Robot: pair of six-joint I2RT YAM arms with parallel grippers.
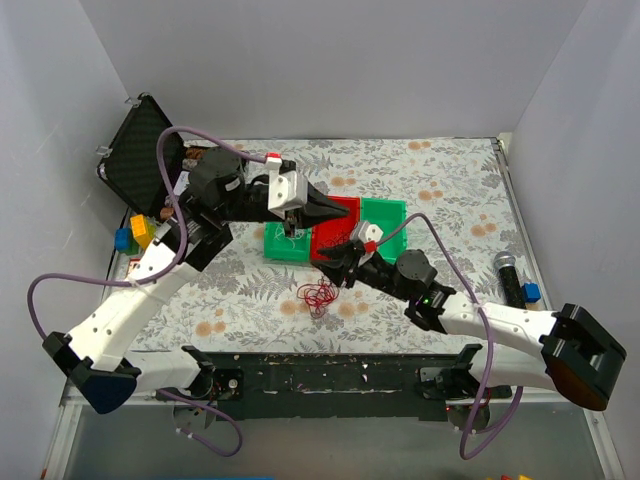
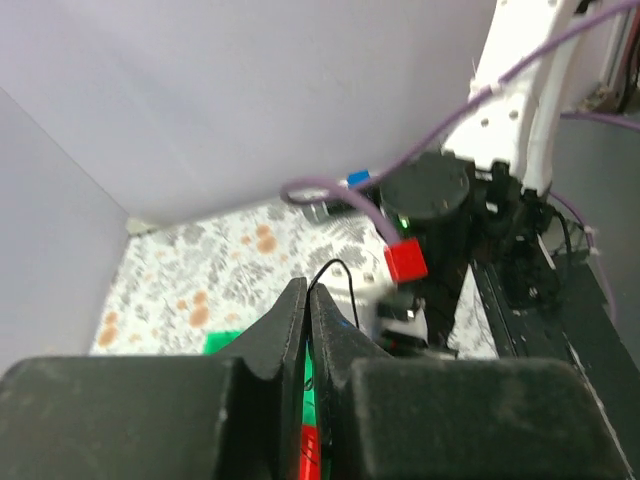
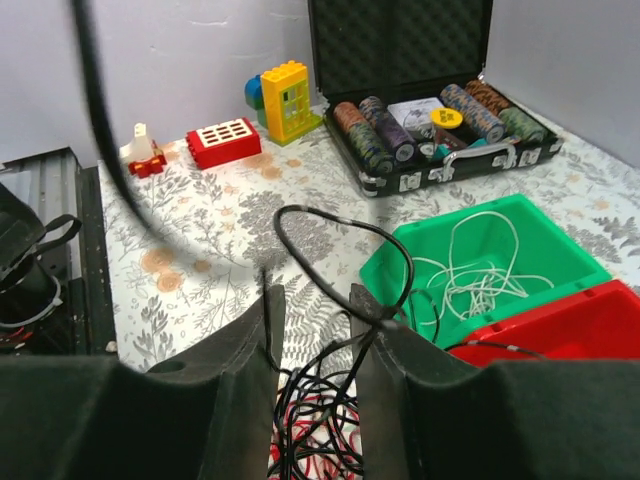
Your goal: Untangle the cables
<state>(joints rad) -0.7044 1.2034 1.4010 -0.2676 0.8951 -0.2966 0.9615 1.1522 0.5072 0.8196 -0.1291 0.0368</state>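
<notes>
The cables [image 1: 318, 295] are a small tangle of thin red and black wires on the floral tablecloth, in front of the bins. My right gripper [image 1: 340, 264] hovers just right of and above the tangle. In the right wrist view my right gripper [image 3: 317, 295] is open, the tangle [image 3: 320, 440] lies between and below its fingers, and a black wire loop [image 3: 345, 225] arches over the right finger. My left gripper [image 1: 335, 213] is over the red bin [image 1: 338, 238]. In the left wrist view my left gripper [image 2: 308, 290] is shut, with a thin black wire [image 2: 345, 268] coming out at its tips.
A green bin [image 3: 560, 255] holds loose white wires [image 3: 480, 270], beside the red bin [image 3: 570, 320]. An open poker-chip case [image 1: 145, 150] stands at the back left, with toy blocks [image 1: 135, 232] near it. A black microphone [image 1: 512, 275] lies at the right. Grey walls close three sides.
</notes>
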